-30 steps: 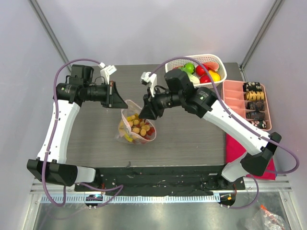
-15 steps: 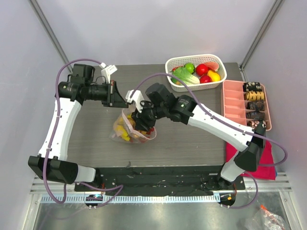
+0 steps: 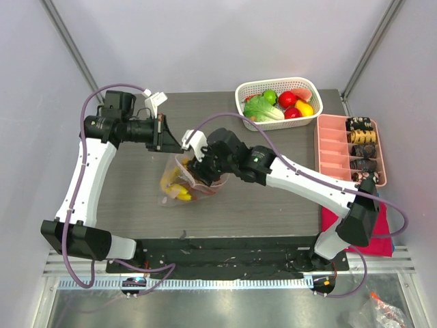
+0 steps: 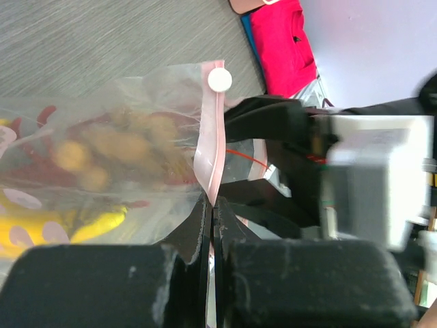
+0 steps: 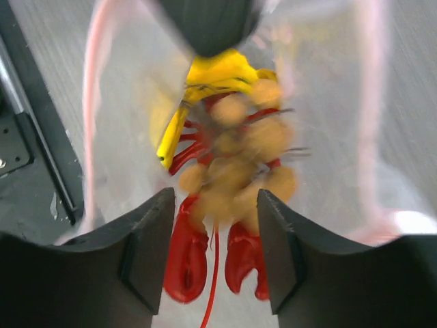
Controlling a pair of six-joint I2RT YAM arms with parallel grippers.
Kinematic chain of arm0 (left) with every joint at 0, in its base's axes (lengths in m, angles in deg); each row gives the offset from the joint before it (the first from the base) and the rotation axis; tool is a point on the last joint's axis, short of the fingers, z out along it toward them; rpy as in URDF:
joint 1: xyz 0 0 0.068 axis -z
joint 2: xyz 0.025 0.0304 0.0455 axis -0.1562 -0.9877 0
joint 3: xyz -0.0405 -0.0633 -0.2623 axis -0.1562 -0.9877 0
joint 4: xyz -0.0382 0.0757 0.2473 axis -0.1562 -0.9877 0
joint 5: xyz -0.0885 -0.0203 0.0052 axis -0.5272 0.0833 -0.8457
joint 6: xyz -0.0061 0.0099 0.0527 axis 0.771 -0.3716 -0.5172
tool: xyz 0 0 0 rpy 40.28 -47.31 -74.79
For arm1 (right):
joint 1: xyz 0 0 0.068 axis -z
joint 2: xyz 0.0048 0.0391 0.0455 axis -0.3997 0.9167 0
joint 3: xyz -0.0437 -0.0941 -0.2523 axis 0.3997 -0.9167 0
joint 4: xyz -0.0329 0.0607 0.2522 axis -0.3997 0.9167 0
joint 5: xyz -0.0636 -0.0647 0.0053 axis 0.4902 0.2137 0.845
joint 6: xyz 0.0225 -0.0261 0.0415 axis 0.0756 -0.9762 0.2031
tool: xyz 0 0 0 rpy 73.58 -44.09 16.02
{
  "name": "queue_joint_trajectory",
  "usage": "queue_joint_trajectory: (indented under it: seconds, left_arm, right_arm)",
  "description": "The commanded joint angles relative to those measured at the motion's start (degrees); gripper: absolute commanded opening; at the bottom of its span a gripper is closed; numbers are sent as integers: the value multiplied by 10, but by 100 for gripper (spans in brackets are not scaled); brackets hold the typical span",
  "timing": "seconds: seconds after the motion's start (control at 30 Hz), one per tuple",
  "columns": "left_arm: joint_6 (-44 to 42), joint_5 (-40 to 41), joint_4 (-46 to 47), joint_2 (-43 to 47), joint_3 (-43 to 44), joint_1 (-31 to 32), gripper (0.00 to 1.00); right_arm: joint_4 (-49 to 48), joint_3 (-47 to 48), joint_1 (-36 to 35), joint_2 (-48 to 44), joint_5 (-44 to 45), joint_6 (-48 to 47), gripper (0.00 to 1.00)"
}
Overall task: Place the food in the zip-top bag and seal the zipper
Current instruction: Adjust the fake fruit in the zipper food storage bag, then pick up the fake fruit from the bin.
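I am pinching the left gripper (image 4: 212, 213) on the zipper (image 4: 209, 147), jaws pressed together on the pinkish strip, holding the zip-top bag (image 3: 179, 186) up by its mouth over the table (image 3: 130, 191). I am holding the right gripper (image 5: 212, 205) with its fingers (image 5: 147, 239) spread, gripping nothing, aimed into the bag mouth. The food (image 4: 102, 147) is lying inside the bag: yellow bananas (image 5: 212, 72), brown berry cluster (image 5: 239, 164), red lobster.
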Motion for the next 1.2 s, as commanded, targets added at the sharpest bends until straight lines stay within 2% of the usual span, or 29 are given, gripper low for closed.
queue_joint_trajectory:
  seconds: [0.0,0.1,0.27,0.3,0.57,0.73,0.8,0.97,1.0,1.03,1.17]
  left_arm:
    - [12,-42,26,5,18,-2,0]
    - [10,-44,22,4,21,-2,0]
    - [8,-48,18,8,22,-3,0]
    - [7,-44,17,9,22,-3,0]
    - [39,-4,65,10,0,-2,0]
    - [74,-11,104,0,-11,-3,0]
    - [77,-14,112,-4,-10,-3,0]
    - [80,-16,118,-9,-10,-3,0]
    - [80,-16,118,-10,-14,-2,0]
    - [79,-16,119,-8,-15,-3,0]
    - [73,-12,116,-7,-23,-2,0]
  right_arm:
    - [-152,-80,3,-69,-81,-11,61]
    - [-188,-104,4,-73,-94,-26,61]
    - [-167,-74,13,-40,31,-27,57]
    - [-162,-67,17,-46,32,-23,57]
    - [-99,10,103,-126,-97,46,64]
    - [-76,57,296,-102,-182,117,69]
    - [-69,77,374,-84,-193,114,71]
    - [-51,130,507,34,-169,77,83]
    - [-47,167,524,58,-168,68,84]
    - [-33,187,545,104,-144,48,89]
    - [-29,261,574,196,-108,-131,89]
